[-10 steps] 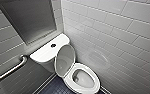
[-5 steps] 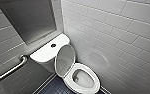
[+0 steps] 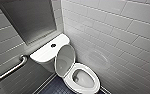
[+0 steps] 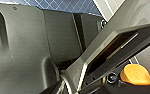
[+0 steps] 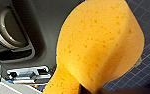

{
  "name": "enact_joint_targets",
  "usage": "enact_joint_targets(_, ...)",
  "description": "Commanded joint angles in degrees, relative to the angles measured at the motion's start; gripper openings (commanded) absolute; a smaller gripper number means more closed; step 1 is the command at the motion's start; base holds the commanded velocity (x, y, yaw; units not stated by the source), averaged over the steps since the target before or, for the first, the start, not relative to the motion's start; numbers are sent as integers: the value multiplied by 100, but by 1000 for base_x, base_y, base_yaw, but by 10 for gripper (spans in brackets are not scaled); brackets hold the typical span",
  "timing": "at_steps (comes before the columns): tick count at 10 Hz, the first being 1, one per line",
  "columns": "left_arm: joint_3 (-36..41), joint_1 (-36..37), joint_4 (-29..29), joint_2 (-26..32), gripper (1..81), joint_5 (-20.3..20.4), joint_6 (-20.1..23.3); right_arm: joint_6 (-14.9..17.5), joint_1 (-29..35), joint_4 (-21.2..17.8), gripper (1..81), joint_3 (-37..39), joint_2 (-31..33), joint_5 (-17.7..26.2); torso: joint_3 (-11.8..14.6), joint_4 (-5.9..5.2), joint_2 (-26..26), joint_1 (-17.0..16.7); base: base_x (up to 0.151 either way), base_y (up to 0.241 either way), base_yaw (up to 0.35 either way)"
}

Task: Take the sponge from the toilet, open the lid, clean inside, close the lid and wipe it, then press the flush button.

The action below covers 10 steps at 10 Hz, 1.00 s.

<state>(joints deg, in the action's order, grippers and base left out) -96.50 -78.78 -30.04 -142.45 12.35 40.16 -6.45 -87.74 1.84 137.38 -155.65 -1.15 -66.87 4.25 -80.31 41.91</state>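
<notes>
White brick-laid wall tile (image 3: 121, 37) on right, glossy, pale grout lines, soft sheen low down. Left wall (image 3: 3, 42) same tile, greyer in shade. Large dark grey recessed panel (image 3: 31, 20) set in left wall, light frame around it. Metal grab bar (image 3: 9, 71) mounted below panel, round flange at upper end. Floor (image 3: 53, 87) dark blue, small square tiles, pale grid lines

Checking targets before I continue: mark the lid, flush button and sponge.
lid (image 3: 65, 60), head view, inner face of the raised cover.
flush button (image 3: 53, 45), head view, its dark centre.
sponge (image 5: 101, 42), right wrist view, broad pored face.
</notes>
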Motion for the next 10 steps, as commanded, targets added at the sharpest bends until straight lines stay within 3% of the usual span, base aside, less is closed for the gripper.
enact_joint_targets(1, 456, 621, -11, 471, 811, -584, -368, 539, 5, -808, 10, -45, 110, 308, 0, 0, 0, 0, 0, 0, 0)
enact_joint_targets(2, 492, 1032, -11, 594, 811, -804, -597, 539, 14, -808, 10, -63, 146, 299, 0, 0, 0, 0, 0, 0, 0)
enact_joint_targets(4, 395, 1860, -11, 743, 811, -1864, -1167, 531, 6, -817, 10, -307, 224, 290, 0, 0, 0, 0, 0, 0, 0)
enact_joint_targets(5, 386, 2159, -20, 744, 811, -2148, -1282, 531, 15, -808, 10, -764, 408, 221, 0, 0, 0, 0, 0, 0, 0)
enact_joint_targets(8, 378, 2870, -28, 735, 811, -2175, -1562, 601, 111, -711, 10, -2503, 1269, -70, 0, 0, 2, 0, 0, 0, 0)
enact_joint_targets(10, 263, 3493, -28, 743, 811, -2175, -2100, 557, 85, -738, 10, -3130, 1587, -219, -2, 0, 5, 0, 0, 0, 0)
